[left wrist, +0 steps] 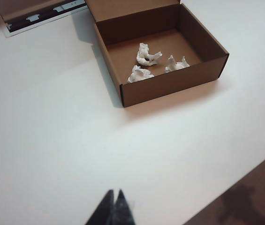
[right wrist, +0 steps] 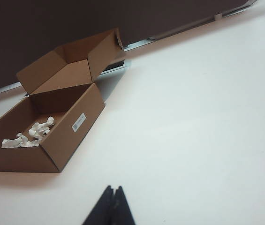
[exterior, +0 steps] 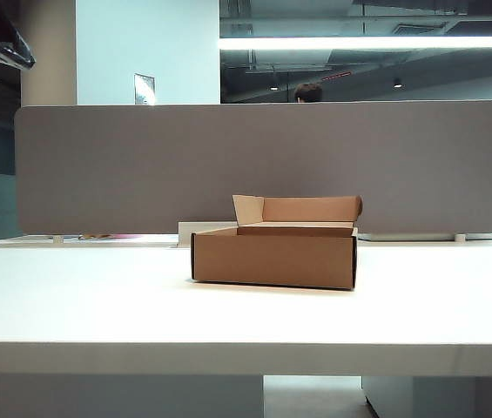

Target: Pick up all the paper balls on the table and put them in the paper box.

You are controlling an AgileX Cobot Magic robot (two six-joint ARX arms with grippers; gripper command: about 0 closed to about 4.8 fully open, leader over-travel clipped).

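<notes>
Three paper balls [left wrist: 155,64] lie inside the paper box [left wrist: 170,86]; light, soft, best pinched mid-wad. Left tool [left wrist: 113,202] and right tool [right wrist: 112,199] are closed, empty, above the tabletop [left wrist: 52,140].

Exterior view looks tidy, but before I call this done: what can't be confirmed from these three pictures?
- Paper box contents: in the exterior view the front wall hides them; only the wrist views show three paper balls.
- Table behind the box: blocked in the exterior view.
- Left gripper and right gripper: in the wrist views only shut jaw tips show above the frame edge.
</notes>
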